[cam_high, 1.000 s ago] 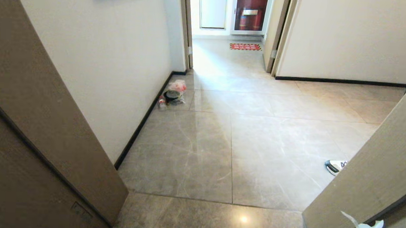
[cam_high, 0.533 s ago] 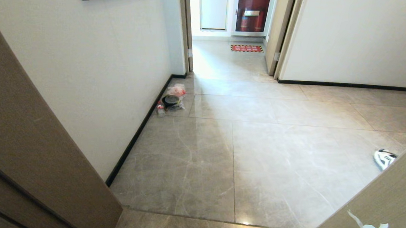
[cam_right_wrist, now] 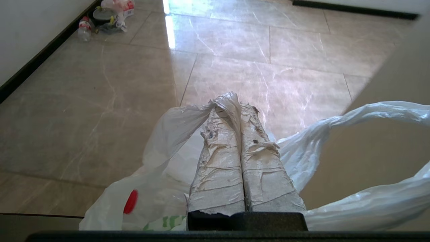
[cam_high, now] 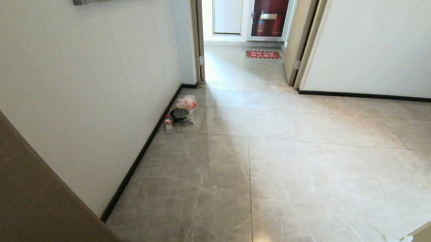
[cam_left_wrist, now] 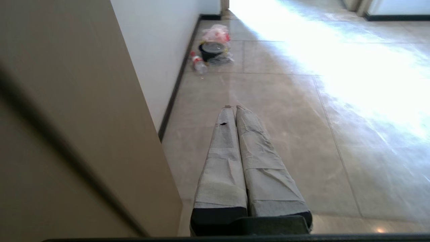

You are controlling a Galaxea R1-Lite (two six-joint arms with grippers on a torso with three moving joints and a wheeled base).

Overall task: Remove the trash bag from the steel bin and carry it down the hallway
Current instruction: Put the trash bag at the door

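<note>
While the right gripper (cam_right_wrist: 240, 104) stays pinched shut on the thin white plastic trash bag (cam_right_wrist: 161, 174) hanging beneath it, the glossy beige marble-tiled hallway (cam_high: 271, 166) runs straight ahead.

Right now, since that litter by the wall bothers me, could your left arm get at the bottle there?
Probably not: the left tool is shut, the bottle lies far ahead.

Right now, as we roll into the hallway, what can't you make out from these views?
- Thin white plastic trash bag: contents mostly hidden by right end effector; head view's bottom edge cuts it.
- Small round brushed-steel bin: in no view.
- Pinkish-red bag with black tub by the wall: too small to identify contents.
- Left end effector: absent from head view.
</note>
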